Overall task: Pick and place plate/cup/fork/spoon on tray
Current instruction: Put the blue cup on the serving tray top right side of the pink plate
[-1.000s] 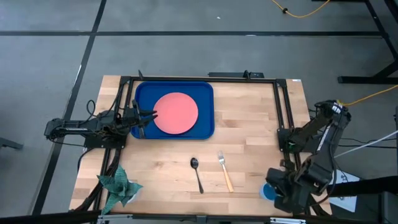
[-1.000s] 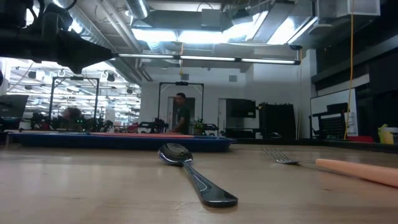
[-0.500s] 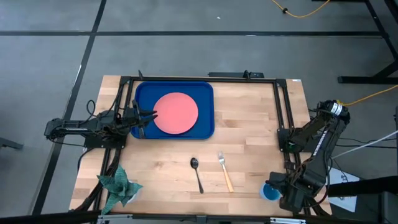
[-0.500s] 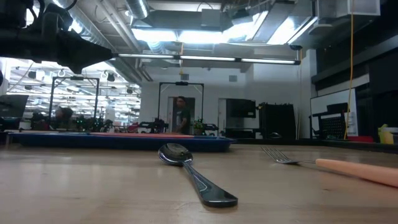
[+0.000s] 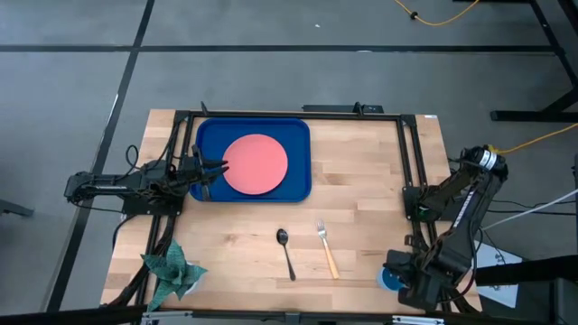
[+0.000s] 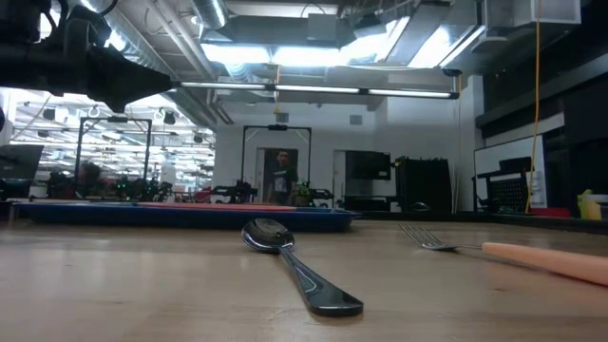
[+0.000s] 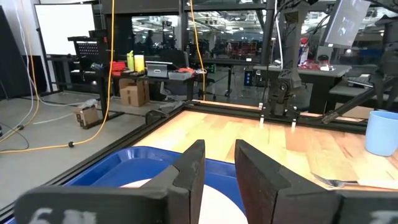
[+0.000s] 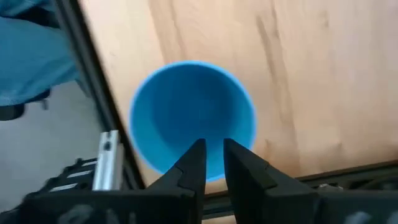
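The salmon-pink plate [image 5: 256, 164] lies flat in the dark-blue tray [image 5: 206, 135] at the table's far left. My left gripper [image 5: 219, 167] hovers level at the plate's left edge, its fingers a narrow gap apart [image 7: 214, 168]. The dark spoon [image 5: 285, 253] and the tan-handled fork [image 5: 327, 249] lie flat on the wood near the front middle. The light-blue cup [image 5: 389, 278] stands upright at the near right corner. My right gripper [image 8: 214, 158] points down over the cup's rim [image 8: 186, 65], fingers a narrow gap apart; whether it touches the cup, I cannot tell.
A green folded cloth [image 5: 172, 269] lies at the near left corner. A black frame [image 5: 411, 153] runs along the table's sides and far edge. Bare wood lies between the tray and the cutlery. A person stands far off in the room [image 6: 281, 176].
My right arm has swayed slightly toward the table's right edge and back above the cup, which has stayed in place. The person in the room behind has shifted.
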Robot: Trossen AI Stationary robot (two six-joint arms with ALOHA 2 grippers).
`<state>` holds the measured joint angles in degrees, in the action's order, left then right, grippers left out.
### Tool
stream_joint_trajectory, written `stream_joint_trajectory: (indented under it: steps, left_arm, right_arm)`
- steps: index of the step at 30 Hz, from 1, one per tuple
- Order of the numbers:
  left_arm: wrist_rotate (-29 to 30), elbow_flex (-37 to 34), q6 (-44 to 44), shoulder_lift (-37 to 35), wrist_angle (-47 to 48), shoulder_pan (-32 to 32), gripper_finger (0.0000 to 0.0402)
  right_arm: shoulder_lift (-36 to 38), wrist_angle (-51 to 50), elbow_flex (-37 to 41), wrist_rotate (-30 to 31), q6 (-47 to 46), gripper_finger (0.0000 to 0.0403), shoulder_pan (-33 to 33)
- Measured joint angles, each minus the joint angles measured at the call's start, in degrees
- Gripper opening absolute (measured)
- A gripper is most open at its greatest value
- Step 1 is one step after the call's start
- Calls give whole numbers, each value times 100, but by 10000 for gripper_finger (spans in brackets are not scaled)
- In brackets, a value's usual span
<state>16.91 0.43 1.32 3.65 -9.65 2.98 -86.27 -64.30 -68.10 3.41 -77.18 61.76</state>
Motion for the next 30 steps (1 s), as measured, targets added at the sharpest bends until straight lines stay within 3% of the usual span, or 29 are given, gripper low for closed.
stream_joint_trajectory:
  steps: [10, 16, 30]
  left_arm:
    - [0, 1, 0, 0, 0, 0, 80]
    - [0, 0, -2, 1, 0, -1, 80]
    - [2, 0, -39, 1, 0, 0, 80]
  right_arm:
    - [-262, -187, 0, 8, 25, 61, -2]
    - [-265, -208, 0, 369, 79, 61, -18]
    - [-265, -421, 0, 126, 391, 61, -166]
